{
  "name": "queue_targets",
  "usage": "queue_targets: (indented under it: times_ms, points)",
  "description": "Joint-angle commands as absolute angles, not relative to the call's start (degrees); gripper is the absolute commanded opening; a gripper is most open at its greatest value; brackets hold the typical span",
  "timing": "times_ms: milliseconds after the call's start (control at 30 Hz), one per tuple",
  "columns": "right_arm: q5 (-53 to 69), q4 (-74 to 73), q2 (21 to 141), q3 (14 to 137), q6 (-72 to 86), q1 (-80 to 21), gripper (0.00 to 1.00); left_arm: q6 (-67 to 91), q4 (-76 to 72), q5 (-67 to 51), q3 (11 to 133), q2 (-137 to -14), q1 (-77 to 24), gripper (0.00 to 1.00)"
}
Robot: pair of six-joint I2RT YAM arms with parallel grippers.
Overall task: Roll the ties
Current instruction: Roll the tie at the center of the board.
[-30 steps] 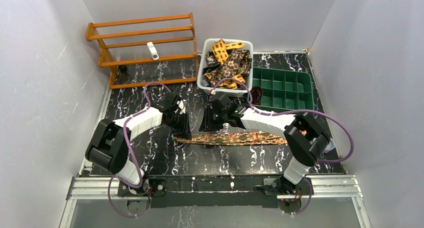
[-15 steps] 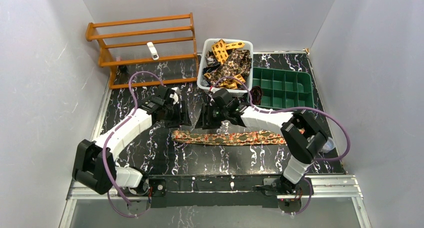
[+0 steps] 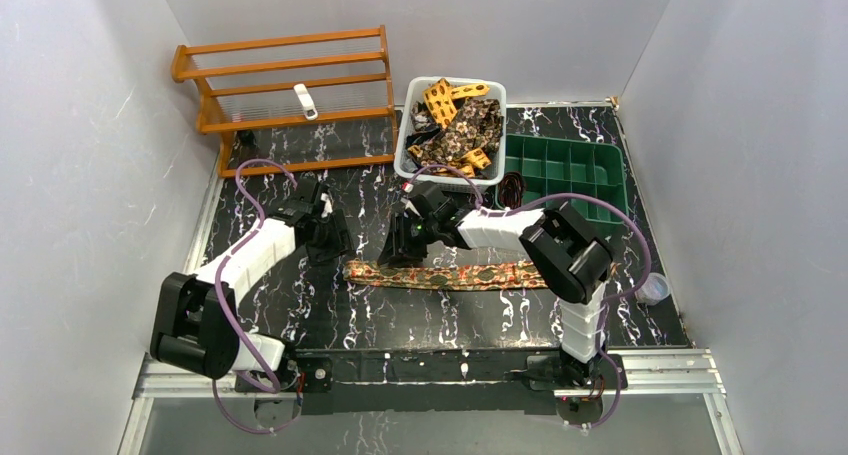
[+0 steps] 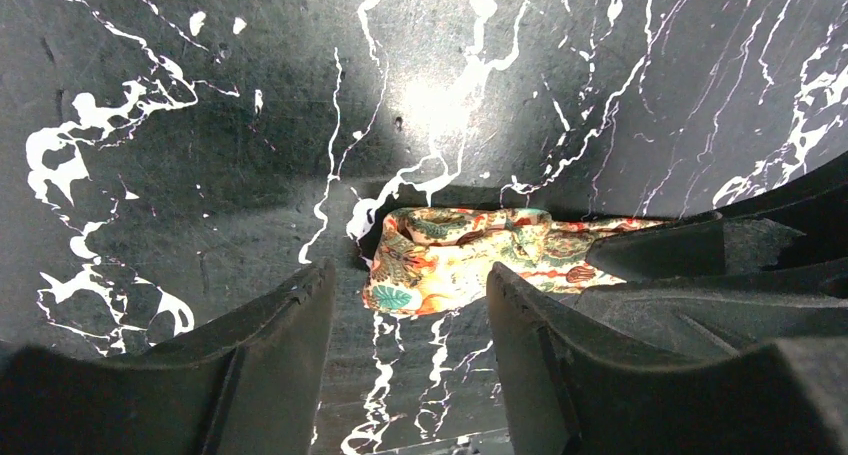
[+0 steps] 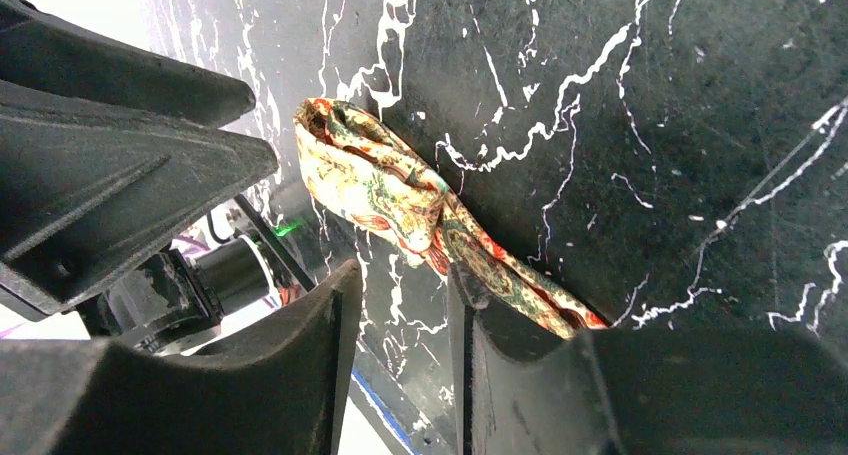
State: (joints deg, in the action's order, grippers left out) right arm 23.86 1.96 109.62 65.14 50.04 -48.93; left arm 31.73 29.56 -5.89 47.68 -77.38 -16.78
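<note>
Item: long narrow fabric necktie, red-orange and olive print. Laid flat and unrolled, left to right, on the black white-veined table, toward the near edge and about midway along it. Left tip bunched into a small fold in the left wrist view, with no coil formed.

Entry: black two-finger left gripper. A second ago down on the necktie's left tip; now released, lifted off and drawn back toward the table's left edge. Fingers spread, gripping nothing, with the tip lying on the table just beyond them.

Entry: black two-finger right gripper. Moved leftward along the necktie and now near that same left tip. Fingers apart by a narrow gap, with nothing pinched and the fabric passing just beside one finger.

Stock: further patterned neckties heaped in the white plastic bin at the far edge.

Assessment: probably straightened and let go ready for rolling, with the rolling itself not yet begun.
</note>
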Motion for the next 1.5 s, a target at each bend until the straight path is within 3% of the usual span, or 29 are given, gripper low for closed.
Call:
queue_targets:
  times_ms: [0,300,667,767,1200,1300,1367,1467]
  points:
    - [26.76,4.32,111.32,68.20,51.41,-49.59,0.44,31.09,28.40,-7.26,45.67,-77.43,-15.14,0.52]
    - [27.13,3.42,114.61,70.66,51.78,-49.74,0.39,30.82,27.42,-8.20,43.76,-76.99,-14.24,0.43]
    - [26.99,1.77,114.96,71.37,52.02,-49.92,0.30,30.06,26.47,-9.28,42.64,-78.44,-14.19,0.40]
    - [25.72,0.24,115.13,71.61,52.21,-49.98,0.37,29.91,26.42,-9.32,42.63,-78.49,-14.23,0.40]
    - [27.33,0.79,117.42,72.69,52.99,-50.24,0.36,29.01,25.95,-9.96,42.17,-79.99,-14.23,0.38]
    - [27.40,1.36,117.33,72.76,53.00,-50.26,0.33,28.86,25.94,-9.98,41.97,-80.24,-14.19,0.38]
    - [26.92,0.95,117.02,72.87,52.71,-50.32,0.24,28.74,26.03,-9.94,42.09,-80.09,-14.21,0.37]
    - [25.71,0.14,115.58,72.53,52.19,-50.67,0.23,28.67,26.09,-9.92,42.33,-80.00,-14.23,0.37]
